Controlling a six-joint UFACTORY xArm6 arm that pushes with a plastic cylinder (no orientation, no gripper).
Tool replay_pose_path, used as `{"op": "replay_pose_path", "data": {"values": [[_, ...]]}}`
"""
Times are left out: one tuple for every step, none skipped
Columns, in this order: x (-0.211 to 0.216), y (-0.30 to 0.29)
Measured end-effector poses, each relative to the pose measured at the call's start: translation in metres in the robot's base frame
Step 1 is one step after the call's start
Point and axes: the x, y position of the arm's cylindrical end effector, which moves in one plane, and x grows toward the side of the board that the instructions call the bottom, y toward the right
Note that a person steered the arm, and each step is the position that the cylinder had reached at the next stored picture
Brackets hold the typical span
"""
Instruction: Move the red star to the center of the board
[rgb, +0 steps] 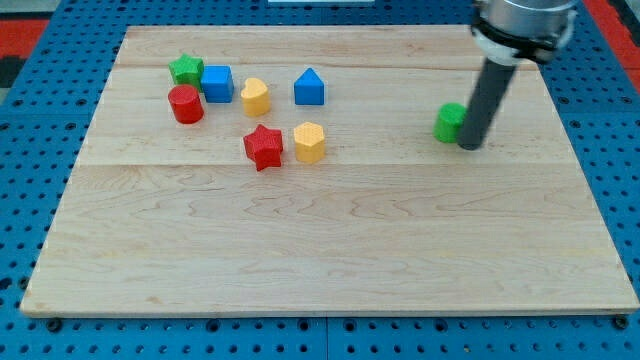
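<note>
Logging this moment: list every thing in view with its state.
red star: left of centre, touching nothing
yellow hexagon: beside the star's right
yellow heart: apart
blue blocks: separate
green star: top left
red cylinder: upright
green block: against my tip

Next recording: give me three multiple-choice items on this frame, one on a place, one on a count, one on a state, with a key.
1. Where is the red star?
A. beside the yellow hexagon
B. at the view's bottom right
C. off the board

2. How many blocks show?
A. five
B. eight
C. ten

3. My tip is
A. against the red star
B. next to the green block
C. out of view

Key: A, it lies just left of the hexagon; B, eight can be counted; B, the rod stands at that block's right.
</note>
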Motion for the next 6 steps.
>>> {"op": "replay_pose_path", "data": {"values": [[-0.024,-0.031],[0.027,-0.053],[0.082,-0.113],[0.090,-0.260],[0.035,-0.327],[0.026,-0.253]]}}
